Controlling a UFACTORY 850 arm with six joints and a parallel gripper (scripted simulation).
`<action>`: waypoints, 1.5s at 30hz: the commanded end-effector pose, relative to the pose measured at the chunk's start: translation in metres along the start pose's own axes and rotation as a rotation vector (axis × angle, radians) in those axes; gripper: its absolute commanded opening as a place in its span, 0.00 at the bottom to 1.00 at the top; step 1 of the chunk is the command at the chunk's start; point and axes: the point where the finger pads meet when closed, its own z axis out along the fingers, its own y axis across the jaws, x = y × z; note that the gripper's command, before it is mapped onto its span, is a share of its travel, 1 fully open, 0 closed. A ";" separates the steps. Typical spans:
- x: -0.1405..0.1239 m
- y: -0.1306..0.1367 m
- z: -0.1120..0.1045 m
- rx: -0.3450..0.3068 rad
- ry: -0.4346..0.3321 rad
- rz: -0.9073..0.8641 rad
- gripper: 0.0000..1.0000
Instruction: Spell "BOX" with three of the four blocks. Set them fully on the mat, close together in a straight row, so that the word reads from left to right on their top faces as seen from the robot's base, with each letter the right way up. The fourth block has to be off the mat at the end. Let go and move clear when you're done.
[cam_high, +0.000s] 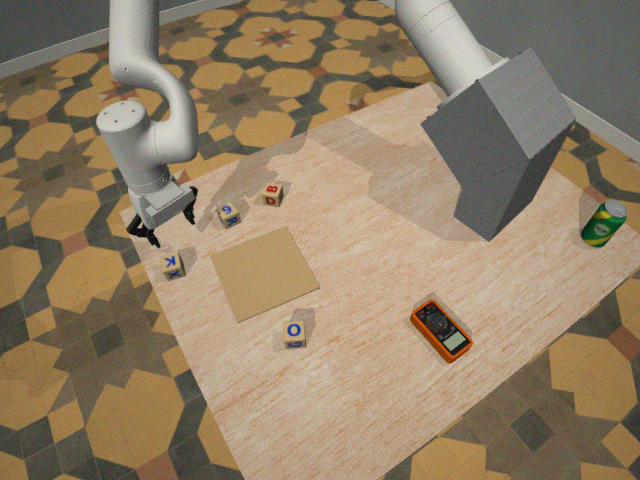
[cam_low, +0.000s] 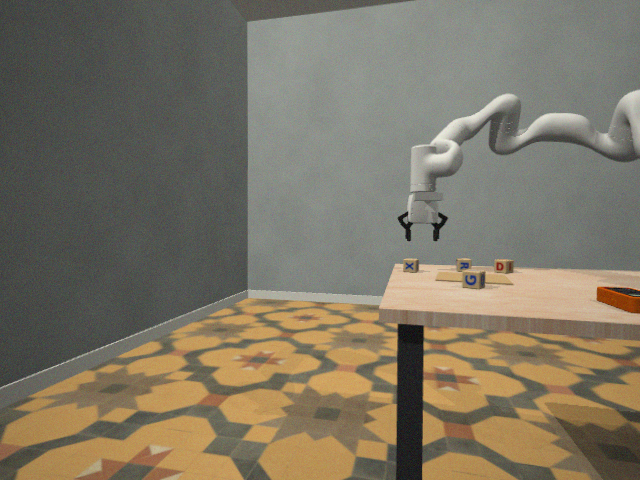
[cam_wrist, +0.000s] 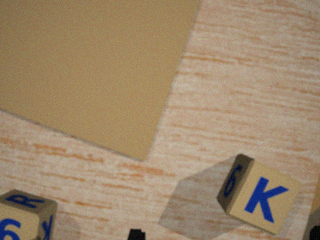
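Observation:
Four wooden letter blocks lie on the table around a tan mat, none on it. The block with K on top and X on its side is left of the mat; it also shows in the wrist view. The block with 6 on top and R on its side and the block with a red B on top lie behind the mat. The block with O on top lies in front of it. My gripper hangs open and empty well above the table, between the K block and the 6 block.
An orange multimeter lies at the front right of the table. A green can stands at the far right edge. The robot's grey base block stands at the back right. The table's left edge is close to the K block.

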 end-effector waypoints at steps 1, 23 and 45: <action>0.004 0.013 -0.002 -0.002 -0.002 0.140 1.00; 0.013 0.038 -0.007 -0.001 0.007 0.431 0.87; 0.013 0.038 -0.007 -0.001 0.007 0.431 0.87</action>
